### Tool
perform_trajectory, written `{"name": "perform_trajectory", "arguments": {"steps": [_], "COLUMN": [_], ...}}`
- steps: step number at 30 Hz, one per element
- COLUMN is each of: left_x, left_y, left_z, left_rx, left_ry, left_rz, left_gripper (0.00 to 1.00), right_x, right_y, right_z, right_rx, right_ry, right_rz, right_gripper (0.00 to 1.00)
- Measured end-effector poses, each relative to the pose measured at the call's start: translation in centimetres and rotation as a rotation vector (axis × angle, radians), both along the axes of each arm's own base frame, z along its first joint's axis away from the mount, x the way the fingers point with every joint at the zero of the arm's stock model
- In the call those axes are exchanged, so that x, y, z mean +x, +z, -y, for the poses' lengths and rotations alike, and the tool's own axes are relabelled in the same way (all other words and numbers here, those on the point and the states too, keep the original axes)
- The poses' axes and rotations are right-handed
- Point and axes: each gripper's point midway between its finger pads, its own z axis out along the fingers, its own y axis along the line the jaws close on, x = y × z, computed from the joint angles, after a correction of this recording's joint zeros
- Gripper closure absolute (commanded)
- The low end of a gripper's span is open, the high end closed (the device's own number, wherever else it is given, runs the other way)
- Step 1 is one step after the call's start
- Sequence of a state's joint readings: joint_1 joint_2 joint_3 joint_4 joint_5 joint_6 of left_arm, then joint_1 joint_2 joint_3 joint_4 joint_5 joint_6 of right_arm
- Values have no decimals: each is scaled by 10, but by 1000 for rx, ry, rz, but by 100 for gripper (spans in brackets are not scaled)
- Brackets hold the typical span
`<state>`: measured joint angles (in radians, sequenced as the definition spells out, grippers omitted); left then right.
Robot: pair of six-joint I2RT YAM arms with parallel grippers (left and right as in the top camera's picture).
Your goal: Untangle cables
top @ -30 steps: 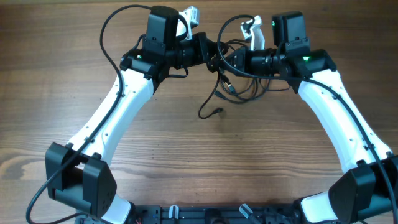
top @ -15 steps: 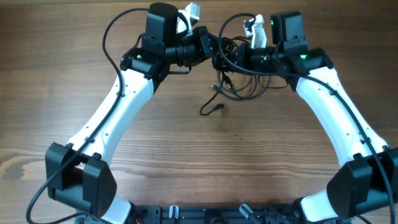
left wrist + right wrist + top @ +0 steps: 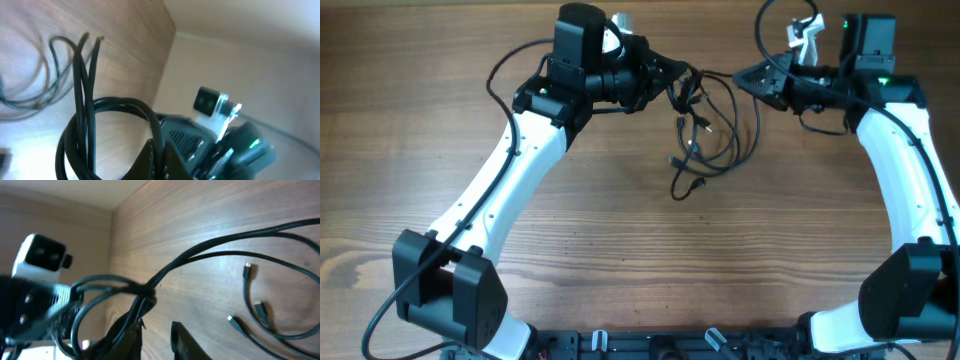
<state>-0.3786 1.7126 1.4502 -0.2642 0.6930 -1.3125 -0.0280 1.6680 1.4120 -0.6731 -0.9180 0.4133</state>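
Note:
The cables (image 3: pixel 705 125) are thin black cords hanging in loops between the two grippers at the back of the table. One plug end (image 3: pixel 678 191) trails toward the table's middle. My left gripper (image 3: pixel 667 80) is shut on a bundle of cords (image 3: pixel 117 107), with the strands pinched at its fingertips (image 3: pixel 159 156). My right gripper (image 3: pixel 744 77) stands to the right of the tangle, open. Wood shows between its fingers (image 3: pixel 182 340), and a knot of cords (image 3: pixel 145 292) hangs at the left gripper. Small plugs (image 3: pixel 247 271) lie on the wood beyond.
The wooden table (image 3: pixel 620 260) stretches toward the front. The white arms (image 3: pixel 510 170) flank the cords on both sides. A pale wall (image 3: pixel 260 55) rises beyond the table's side edges. The other arm's camera (image 3: pixel 42 255) is close to the right gripper.
My right gripper has opened and pulled away to the right, away from the left gripper. The cords have stretched out between them and the loose end has shifted slightly right. The left gripper stays shut.

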Motion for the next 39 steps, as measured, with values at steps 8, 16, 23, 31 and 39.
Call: {"name": "perform_trajectory", "arguments": {"steps": [8,16,23,31,39], "left_x": [5,11,14,-7,-22], "left_y": [-1,-2,-24,-89,-103], "left_z": [-3,-7,-26,-83,-95], "left_rx": [-227,-265,-203,61,139], "left_ry": [263,345,455,753,796], "left_rz": [-495,-560,-612,-765,-818], "left_gripper": [96,96,96,96,96], "right_x": [-12,-16,-12,-49,-77], "right_y": [0,-3,-16,60,21], "right_z": [-25,-36,-17,-32,-103], "right_rx": [-5,-27,-172,-252,-292], "right_ry": [90,124,96,166,365], "right_rz": [20,35,77,367,314], "right_gripper": [66,66,64,59,62]}}
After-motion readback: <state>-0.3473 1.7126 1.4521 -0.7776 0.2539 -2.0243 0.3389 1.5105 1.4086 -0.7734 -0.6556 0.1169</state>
